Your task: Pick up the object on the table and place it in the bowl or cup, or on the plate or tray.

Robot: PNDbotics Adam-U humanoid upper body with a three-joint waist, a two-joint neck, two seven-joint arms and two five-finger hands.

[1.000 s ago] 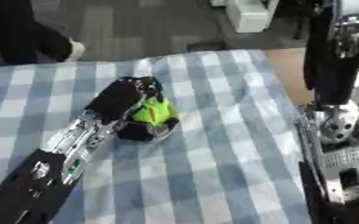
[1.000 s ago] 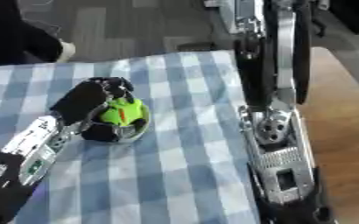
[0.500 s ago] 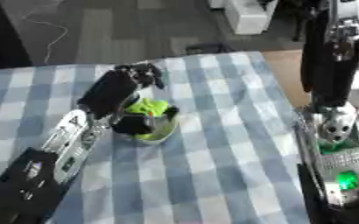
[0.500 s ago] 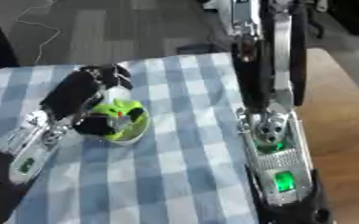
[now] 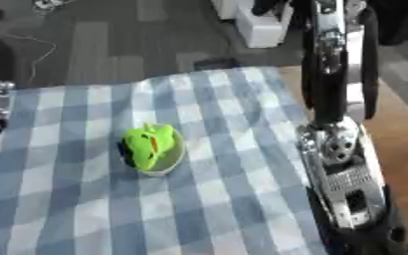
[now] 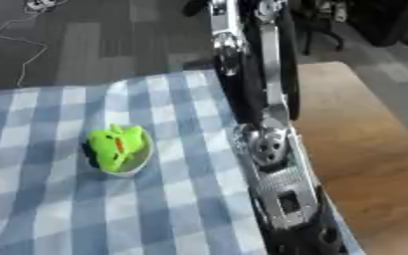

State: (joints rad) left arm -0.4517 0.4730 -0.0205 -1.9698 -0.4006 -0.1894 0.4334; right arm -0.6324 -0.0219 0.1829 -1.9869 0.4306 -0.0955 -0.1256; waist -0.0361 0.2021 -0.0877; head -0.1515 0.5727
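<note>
In the left eye view, a bright green toy (image 5: 148, 144) with an orange mark sits inside a small white bowl (image 5: 166, 165) on the blue-checked cloth (image 5: 77, 209) covering the bench. The right arm (image 5: 340, 149) is held up at the right. In the right eye view, the left robot hand does not show, so its state cannot be told.

The toy (image 5: 149, 145) sits in the bowl (image 5: 167, 163) on the table (image 5: 85, 209) (left of centre).
</note>
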